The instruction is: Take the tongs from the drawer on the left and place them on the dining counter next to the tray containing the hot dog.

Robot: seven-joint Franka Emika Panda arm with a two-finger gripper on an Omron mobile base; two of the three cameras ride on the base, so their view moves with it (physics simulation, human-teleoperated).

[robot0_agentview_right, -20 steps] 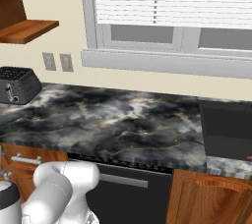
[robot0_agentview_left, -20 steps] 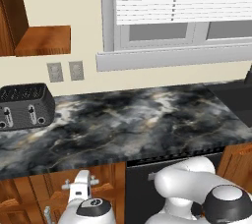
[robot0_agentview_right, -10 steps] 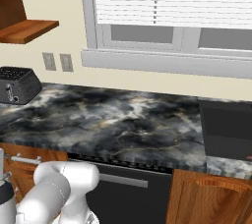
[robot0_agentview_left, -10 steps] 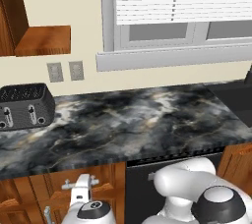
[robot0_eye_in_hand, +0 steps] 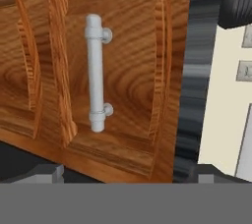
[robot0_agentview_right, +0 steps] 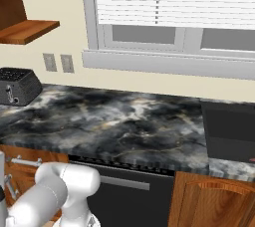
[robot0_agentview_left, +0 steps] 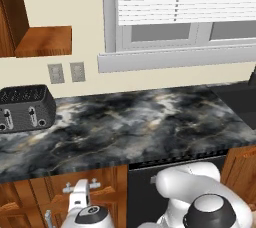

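While arm dips lower than before, gripper (robot0_eye_in_hand: 125,174) open, facing drawer (robot0_eye_in_hand: 113,70) handle (robot0_eye_in_hand: 95,73); drawer shut.

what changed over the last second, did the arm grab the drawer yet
Barely anything. In the left base view the arm's dark-capped joint has slid a little to the left. Nothing was grasped: the hand view has the drawer shut, its silver handle free ahead of the fingertips. Toaster and counter unchanged.

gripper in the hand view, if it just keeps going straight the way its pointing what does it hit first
Most likely the drawer front, around its silver bar handle, which lies dead ahead of the gripper. Depth is unclear, so whether handle or wood panel comes first is uncertain.
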